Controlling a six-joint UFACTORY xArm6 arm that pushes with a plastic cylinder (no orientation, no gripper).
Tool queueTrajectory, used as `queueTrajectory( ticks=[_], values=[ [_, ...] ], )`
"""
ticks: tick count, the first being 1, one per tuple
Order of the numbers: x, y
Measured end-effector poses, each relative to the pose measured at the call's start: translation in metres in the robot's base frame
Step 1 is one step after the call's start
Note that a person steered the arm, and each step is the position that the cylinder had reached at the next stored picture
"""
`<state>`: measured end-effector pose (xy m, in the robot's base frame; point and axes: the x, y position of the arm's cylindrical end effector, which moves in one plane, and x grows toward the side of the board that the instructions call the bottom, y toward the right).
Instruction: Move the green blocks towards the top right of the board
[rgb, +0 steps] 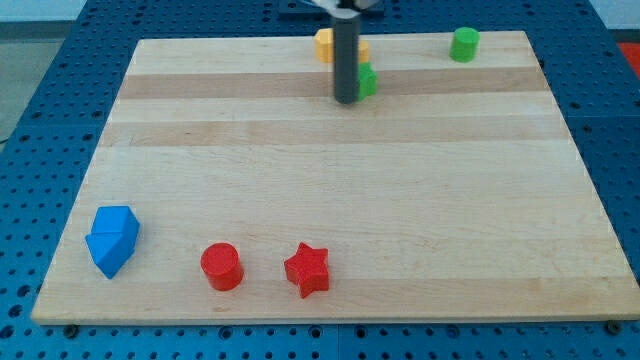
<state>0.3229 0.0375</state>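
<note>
Board — wooden, flat. Green cylinder already top right. Second green block, shape unclear, top centre. My tip — bare rod, grasping nothing — touches its left; push steadily rightward, centred.

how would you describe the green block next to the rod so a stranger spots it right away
Start at the wooden board's top edge, near the middle, where my tip stands. The green block sits against the rod's right side, partly hidden. Its neighbour the orange block lies behind, and the green cylinder stands alone further right.
</note>
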Motion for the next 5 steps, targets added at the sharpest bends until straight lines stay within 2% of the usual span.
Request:
queueTrajectory(
  ticks=[1, 2, 3, 4, 5],
  values=[
    [0.000, 0.008],
    [-0.012, -0.054],
    [-0.021, -0.030],
    [-0.013, 0.036],
    [-0.015, 0.075]
  ],
)
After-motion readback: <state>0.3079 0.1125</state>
